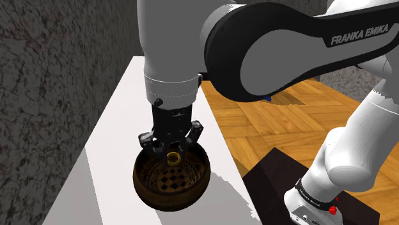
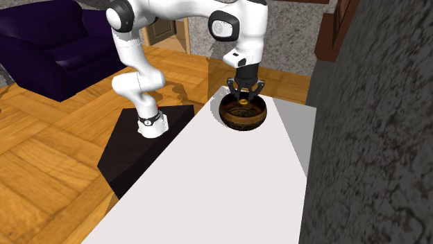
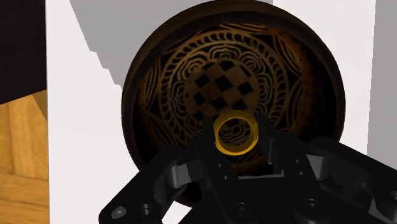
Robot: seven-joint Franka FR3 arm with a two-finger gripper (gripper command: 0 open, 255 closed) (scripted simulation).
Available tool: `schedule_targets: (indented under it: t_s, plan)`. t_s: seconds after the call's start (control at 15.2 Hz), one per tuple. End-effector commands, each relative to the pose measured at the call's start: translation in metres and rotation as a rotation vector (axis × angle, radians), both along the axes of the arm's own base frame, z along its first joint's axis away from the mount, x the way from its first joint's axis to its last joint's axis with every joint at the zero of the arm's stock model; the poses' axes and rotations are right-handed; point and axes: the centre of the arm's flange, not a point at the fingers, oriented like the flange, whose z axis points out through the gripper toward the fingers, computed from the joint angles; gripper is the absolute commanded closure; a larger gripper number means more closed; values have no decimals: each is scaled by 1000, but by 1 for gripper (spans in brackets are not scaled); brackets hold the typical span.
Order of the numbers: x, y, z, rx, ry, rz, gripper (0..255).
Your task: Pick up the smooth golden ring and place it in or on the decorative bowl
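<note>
Golden, light, stiff and slippery, the ring (image 3: 218, 133) hung pinched across its outer edge in the narrowed gripper (image 1: 171, 152), above the bowl (image 3: 137, 76).

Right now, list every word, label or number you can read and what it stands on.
"FRANKA EMIKA": white letters on the arm's dark upper link.
Black band at the arm's foot: small white marks, too small to read.
Patterned bowl, golden ring: no writing.
</note>
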Motion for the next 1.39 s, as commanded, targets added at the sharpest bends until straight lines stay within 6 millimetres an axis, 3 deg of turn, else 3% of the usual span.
schedule_targets:
  t_s: [0.0,0.33,0.4,0.73,0.99,1.32]
  plan:
    - [0,0,-4,0,0,0,255]
    - [0,0,-4,0,0,0,255]
    - [0,0,-4,0,0,0,0]
    - [0,0,-4,0,0,0,0]
    - [0,0,46,0,0,0,0]
    - [0,0,46,0,0,0,0]
